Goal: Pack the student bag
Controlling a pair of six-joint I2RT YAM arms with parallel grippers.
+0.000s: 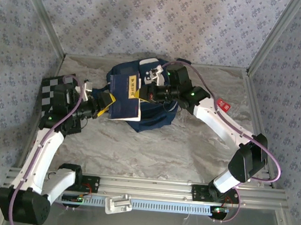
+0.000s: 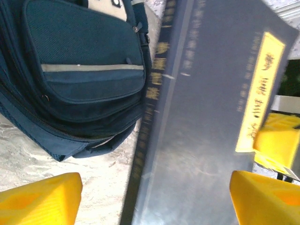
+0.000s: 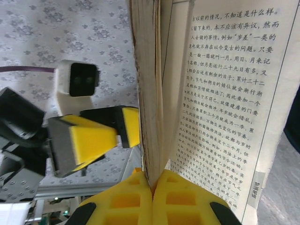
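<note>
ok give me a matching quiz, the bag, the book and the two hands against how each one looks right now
1 student bag
2 book
3 left hand
4 right hand

a shut on the book's pages
b open
c lying on the table
d navy cover, yellow label

Pairs: 1-c, 2-d, 3-b, 4-a
</note>
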